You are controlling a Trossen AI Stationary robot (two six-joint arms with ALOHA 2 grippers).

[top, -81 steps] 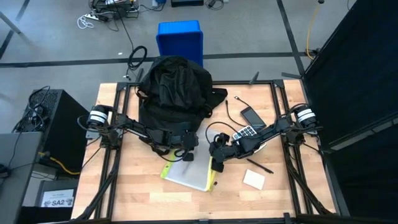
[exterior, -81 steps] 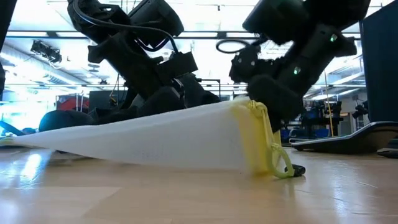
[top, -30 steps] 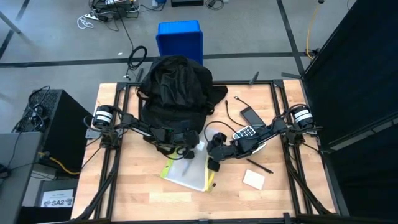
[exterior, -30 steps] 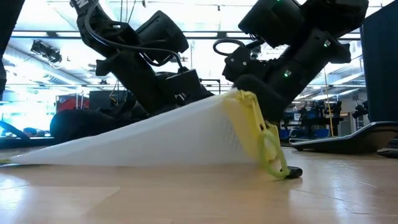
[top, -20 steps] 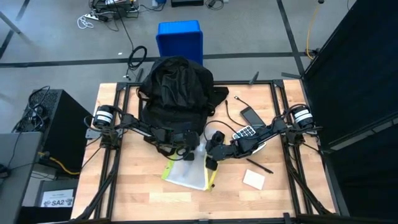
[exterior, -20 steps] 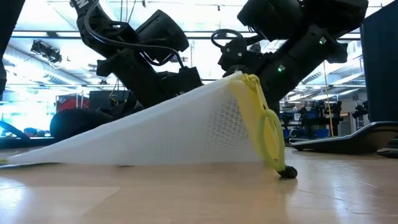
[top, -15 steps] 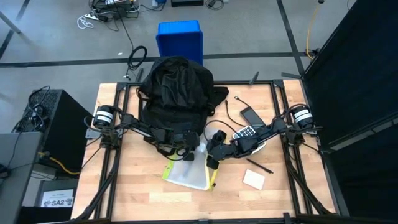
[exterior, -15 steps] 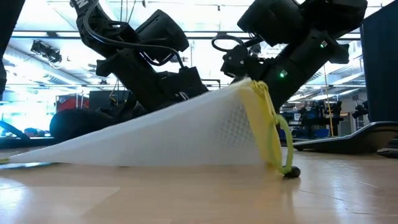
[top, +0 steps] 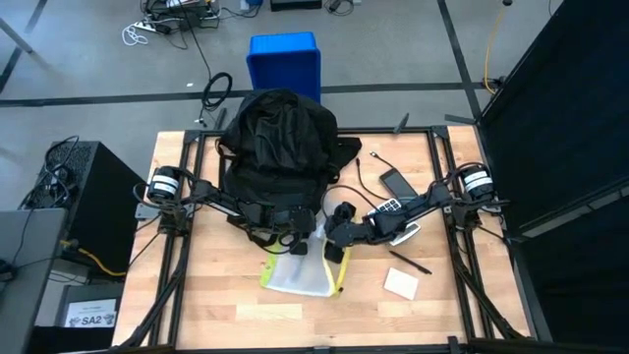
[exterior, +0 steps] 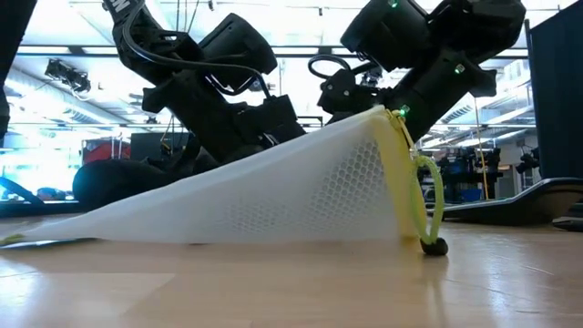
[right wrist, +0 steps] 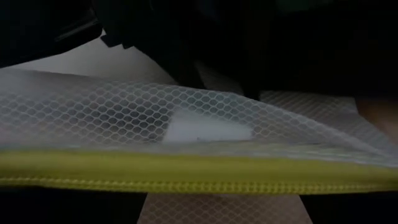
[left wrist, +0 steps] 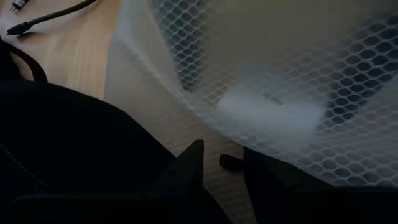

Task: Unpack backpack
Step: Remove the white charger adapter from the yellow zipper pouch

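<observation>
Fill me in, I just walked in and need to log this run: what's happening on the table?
The two arms are unpacking the black backpack. A white mesh pouch with a yellow zipper edge lies in front of it, one side propped up off the table. The right gripper is at the pouch's raised yellow edge, the left gripper at the end nearest the backpack. A calculator, pen and notepad already lie out.

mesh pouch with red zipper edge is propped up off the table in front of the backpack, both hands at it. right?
Not quite: the zipper edge is yellow, not red, as the low view shows. The rest holds: the mesh pouch is propped up off the table in front of the backpack, with the left hand and right hand at it.
</observation>
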